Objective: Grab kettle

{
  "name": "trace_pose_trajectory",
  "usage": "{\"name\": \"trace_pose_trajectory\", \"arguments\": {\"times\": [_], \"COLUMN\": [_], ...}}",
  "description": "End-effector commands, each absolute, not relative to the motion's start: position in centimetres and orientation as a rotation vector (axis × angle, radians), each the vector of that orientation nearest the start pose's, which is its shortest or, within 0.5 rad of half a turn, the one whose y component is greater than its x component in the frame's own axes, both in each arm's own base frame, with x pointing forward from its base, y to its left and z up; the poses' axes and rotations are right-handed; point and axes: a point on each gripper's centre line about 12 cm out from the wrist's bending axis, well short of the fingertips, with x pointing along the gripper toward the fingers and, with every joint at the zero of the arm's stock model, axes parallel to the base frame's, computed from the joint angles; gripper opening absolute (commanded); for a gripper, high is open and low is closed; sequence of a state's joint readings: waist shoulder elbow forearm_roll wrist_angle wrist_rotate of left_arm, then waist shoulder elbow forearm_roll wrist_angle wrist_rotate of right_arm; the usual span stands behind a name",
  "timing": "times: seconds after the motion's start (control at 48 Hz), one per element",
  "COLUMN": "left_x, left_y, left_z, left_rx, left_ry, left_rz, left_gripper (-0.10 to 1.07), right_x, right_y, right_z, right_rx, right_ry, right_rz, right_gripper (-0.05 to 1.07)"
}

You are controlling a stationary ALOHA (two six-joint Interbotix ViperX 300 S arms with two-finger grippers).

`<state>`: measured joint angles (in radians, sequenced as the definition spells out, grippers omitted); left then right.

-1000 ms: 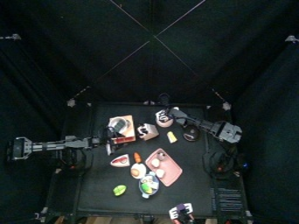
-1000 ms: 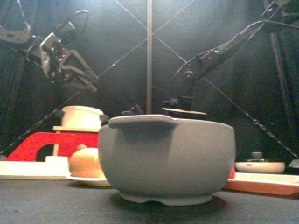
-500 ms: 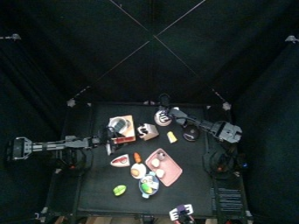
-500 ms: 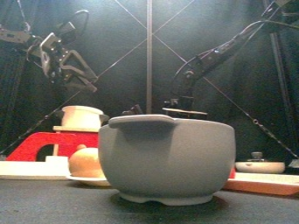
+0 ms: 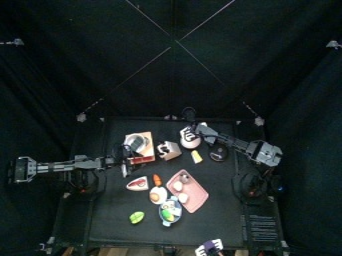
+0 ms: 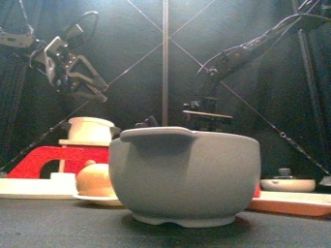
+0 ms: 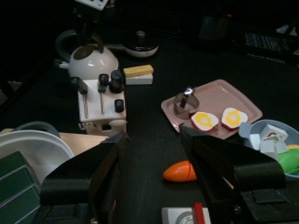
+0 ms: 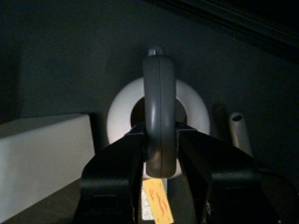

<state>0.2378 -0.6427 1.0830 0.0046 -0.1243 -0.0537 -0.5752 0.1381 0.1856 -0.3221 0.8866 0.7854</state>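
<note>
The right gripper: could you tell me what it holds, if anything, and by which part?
The right gripper holds the kettle by its arched top handle, jaws closed on either side of it.

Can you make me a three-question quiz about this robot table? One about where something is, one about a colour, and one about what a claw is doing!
1. Where is the orange carrot?
A. On the dark table, beside the pink tray
B. On top of the kettle
C. Inside a claw

2. What colour is the kettle body?
A. Green
B. White
C. Red

3. What is the right claw doing?
A. Resting far from everything
B. Holding an egg
C. Closed around the kettle's handle

Answers: 1 A, the left wrist view shows the carrot lying on the table next to the pink tray. 2 B, the kettle looks white with a dark open top. 3 C, the right wrist view shows both jaws pressed on the handle.
</note>
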Motion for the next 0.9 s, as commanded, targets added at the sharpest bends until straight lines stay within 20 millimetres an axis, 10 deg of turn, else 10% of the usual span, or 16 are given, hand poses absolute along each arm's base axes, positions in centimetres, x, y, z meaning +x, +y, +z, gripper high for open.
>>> {"name": "trace_pose_trajectory", "arguments": {"times": [0.0,0.875], "left_x": [24.6,24.6], "left_y": [6.0,6.0], "left_z": [24.4,24.3], "left_rx": [-0.085,-0.087], "left_ry": [0.290,0.293], "left_rz": [0.243,0.243], "left_gripper": [0.88,0.88], "right_x": [34.1,33.4], "right_y": [-25.2,-22.8], "right_z": [24.1,26.7], "right_rx": [0.665,0.659], "right_ry": [0.899,0.841], "right_rz": [-1.040,-0.987], "right_gripper": [0.67,0.66]}}
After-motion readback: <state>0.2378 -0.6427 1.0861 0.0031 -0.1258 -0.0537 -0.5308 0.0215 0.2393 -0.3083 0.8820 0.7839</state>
